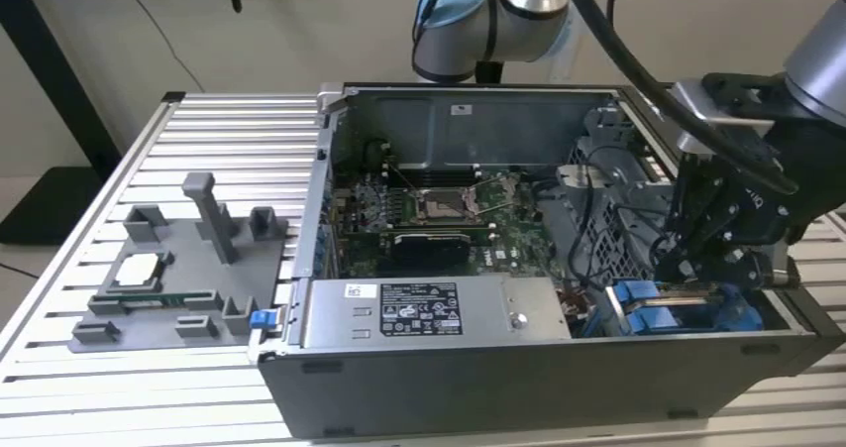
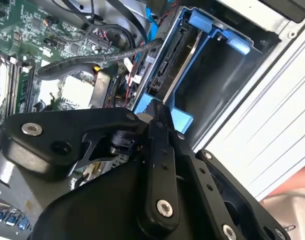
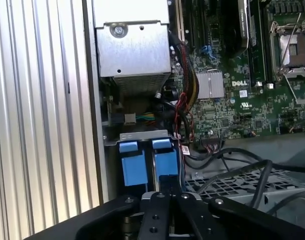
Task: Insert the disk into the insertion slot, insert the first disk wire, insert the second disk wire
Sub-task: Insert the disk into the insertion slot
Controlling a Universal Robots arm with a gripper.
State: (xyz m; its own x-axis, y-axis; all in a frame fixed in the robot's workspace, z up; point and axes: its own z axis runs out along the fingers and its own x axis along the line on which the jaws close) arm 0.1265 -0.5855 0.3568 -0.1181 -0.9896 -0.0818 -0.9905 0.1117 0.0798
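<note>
One arm (image 1: 817,55), one gripper (image 3: 169,184), one disk (image 2: 166,67), two blue carrier tabs (image 3: 133,165) side by side. Gripper sits right at the disk's blue frame; cannot tell its grip. Disk stands on edge in the insertion slot (image 2: 215,85) at the case (image 1: 529,383) corner. Arm comes from the exterior view's right, wrist pointing down.

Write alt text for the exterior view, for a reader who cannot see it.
A robot arm's claw reaches down into an open computer case at the exterior view's right, just above the blue drive carriers. A grey power-supply box lies along the near wall, with the motherboard behind it; a grey parts fixture sits on the slatted table at the exterior view's left.
</note>
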